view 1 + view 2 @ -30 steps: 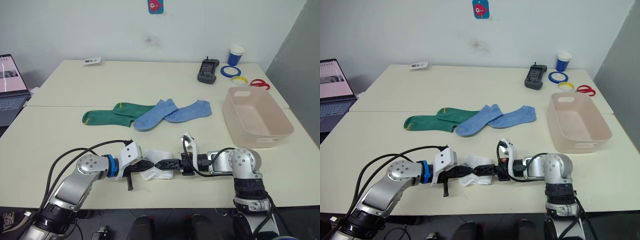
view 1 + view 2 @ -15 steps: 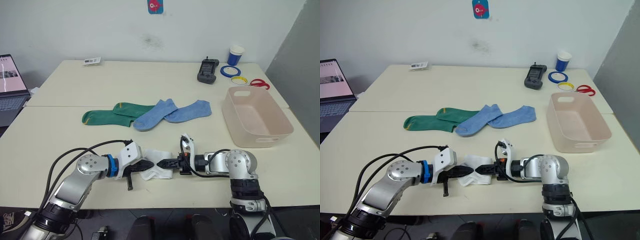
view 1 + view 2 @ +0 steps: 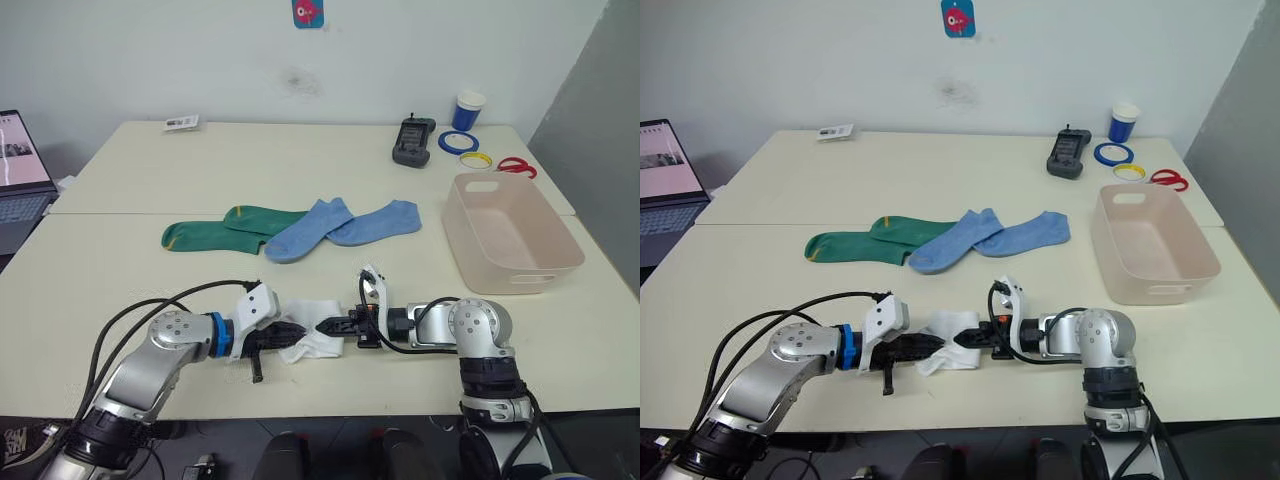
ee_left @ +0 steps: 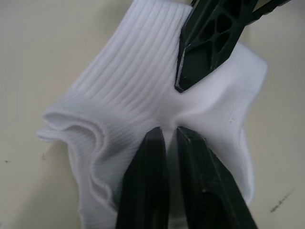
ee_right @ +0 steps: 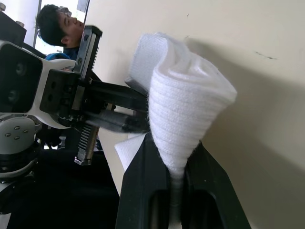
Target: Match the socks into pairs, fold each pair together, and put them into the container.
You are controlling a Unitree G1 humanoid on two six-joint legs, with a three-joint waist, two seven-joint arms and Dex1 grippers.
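Note:
A bunched pair of white socks (image 3: 313, 335) lies near the table's front edge, between my two grippers. My right gripper (image 5: 174, 152) is shut on a raised fold of them. My left gripper (image 4: 169, 131) comes in from the opposite side. Its fingers stand slightly apart, with the tips against the socks' crease just below the right gripper's fingertips (image 4: 183, 81). Two green socks with yellow trim (image 3: 215, 232) and two light blue socks (image 3: 345, 225) lie overlapping at mid-table. The pale pink container (image 3: 500, 265) stands at the right with nothing in it.
At the back right are a black device (image 3: 413, 141), a blue cup (image 3: 469, 108), tape rings (image 3: 458, 141) and red scissors (image 3: 517, 166). A laptop (image 3: 20, 190) sits at the far left and a small card (image 3: 181, 122) at the back. A person's head (image 5: 57, 24) shows past my left arm, by the table's near edge.
My right gripper has closed from wide open onto the white socks' fold. My left gripper's fingers have parted a little. Both arms stay in place.

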